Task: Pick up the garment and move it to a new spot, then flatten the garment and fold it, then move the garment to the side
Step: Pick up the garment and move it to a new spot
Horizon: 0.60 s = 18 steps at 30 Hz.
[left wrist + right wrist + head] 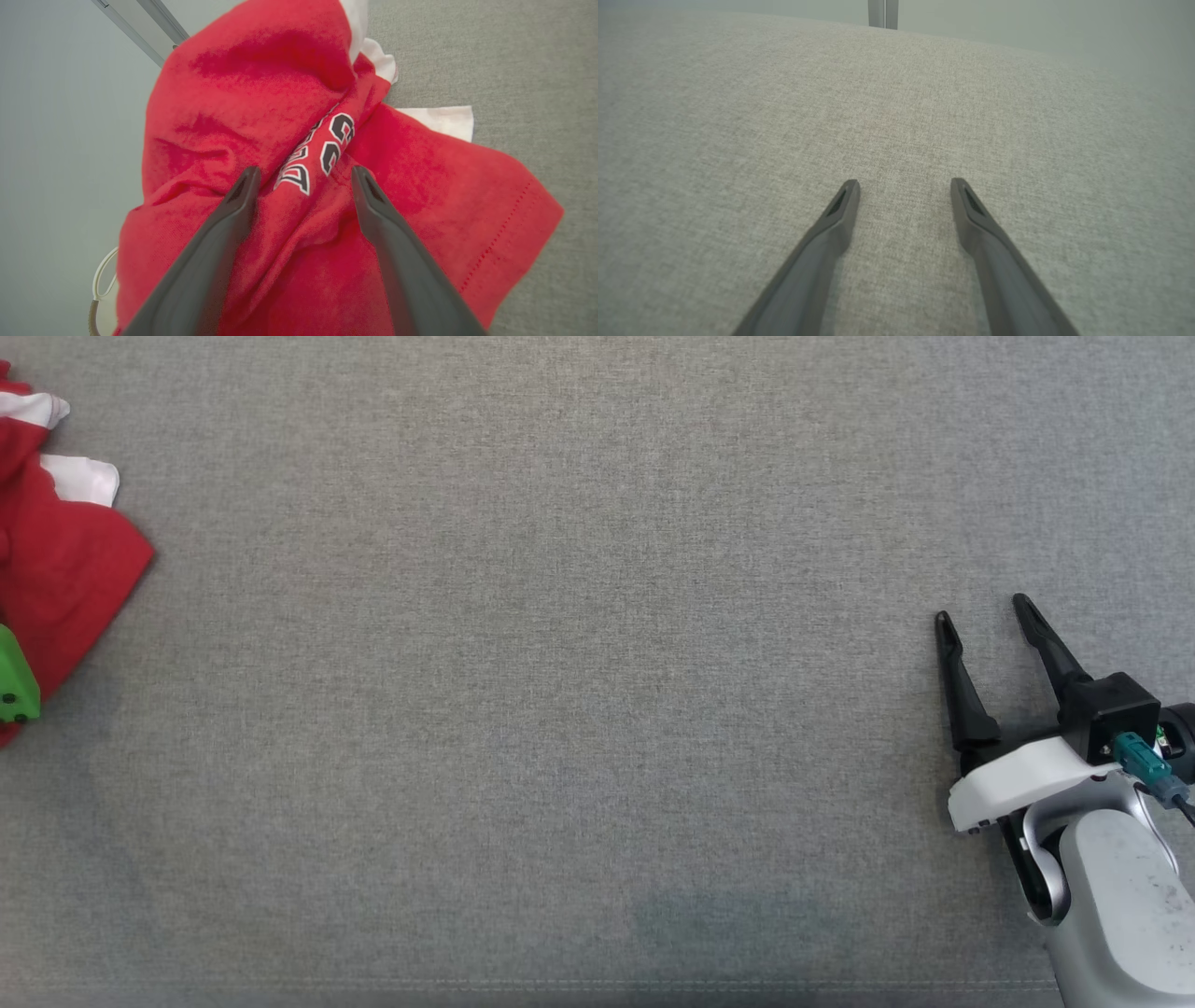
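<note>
The garment (65, 569) is a red shirt with white trim, lying crumpled at the far left edge of the head view. In the left wrist view the garment (261, 93) shows black-and-white lettering along a fold. My left gripper (304, 170) hovers open just over that lettering, one finger on each side of the fold. My right gripper (981, 608) rests open at the lower right of the grey surface, far from the shirt. The right wrist view has the right gripper (903, 182) open over bare cloth.
A grey fabric surface (560, 709) spreads across the work area, with a seam along its front edge. A green piece (14, 681) overlaps the shirt at the left border. A metal bar (140, 23) and a white cord loop (100, 275) lie beyond the surface's edge.
</note>
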Tool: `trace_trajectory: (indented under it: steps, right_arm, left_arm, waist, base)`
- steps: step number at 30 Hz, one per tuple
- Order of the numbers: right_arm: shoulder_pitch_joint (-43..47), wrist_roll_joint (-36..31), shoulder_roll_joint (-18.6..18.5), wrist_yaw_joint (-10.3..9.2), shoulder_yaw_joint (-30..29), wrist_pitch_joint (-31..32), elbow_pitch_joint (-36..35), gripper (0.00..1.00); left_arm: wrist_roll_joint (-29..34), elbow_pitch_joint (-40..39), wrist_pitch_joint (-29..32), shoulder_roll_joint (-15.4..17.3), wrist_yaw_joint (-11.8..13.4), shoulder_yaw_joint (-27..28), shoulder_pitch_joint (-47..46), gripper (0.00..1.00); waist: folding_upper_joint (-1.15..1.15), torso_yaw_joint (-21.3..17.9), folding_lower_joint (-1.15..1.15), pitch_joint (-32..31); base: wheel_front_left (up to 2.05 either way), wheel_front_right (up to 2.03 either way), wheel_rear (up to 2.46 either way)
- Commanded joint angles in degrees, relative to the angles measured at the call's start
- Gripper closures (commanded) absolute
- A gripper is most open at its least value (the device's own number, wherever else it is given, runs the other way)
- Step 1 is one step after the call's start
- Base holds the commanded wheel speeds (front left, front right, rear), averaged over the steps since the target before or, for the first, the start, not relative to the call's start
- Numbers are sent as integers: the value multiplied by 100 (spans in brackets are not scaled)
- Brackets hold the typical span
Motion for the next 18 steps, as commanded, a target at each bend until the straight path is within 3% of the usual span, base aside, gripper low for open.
trace_trajectory:
  steps: [1, 2, 3, 11, 18]
  right_arm:
    - [-36, 29, 9, -8, -9, -15, 37, 0]
    - [-53, 51, 23, -8, -14, -15, 58, 0]
    - [-63, 55, 26, -8, -9, -15, 85, 0]
    - [3, 102, 90, -8, -60, -16, 176, 0]
    - [185, 196, 283, -8, -83, -16, 315, 0]
  left_arm:
    - [27, 86, -23, 5, 87, -2, -125, 0]
    - [50, 154, -23, 6, 127, -21, -142, 70]
    - [21, 200, -58, 9, 176, 4, -169, 100]
    - [22, 268, -263, 16, 190, 16, -243, 100]
    - [381, -653, -300, -15, -14, -176, -431, 100]
  waist:
    - [0, -42, -1, 11]
    - [0, -57, -1, 0]
    - [0, -70, -1, -14]
    - [0, -70, -1, -387]
    - [0, -23, -1, -882]
  base:
    - [0, 0, 0]
    - [0, 0, 0]
    - [0, 0, 0]
    - [0, 0, 0]
    - [0, 0, 0]
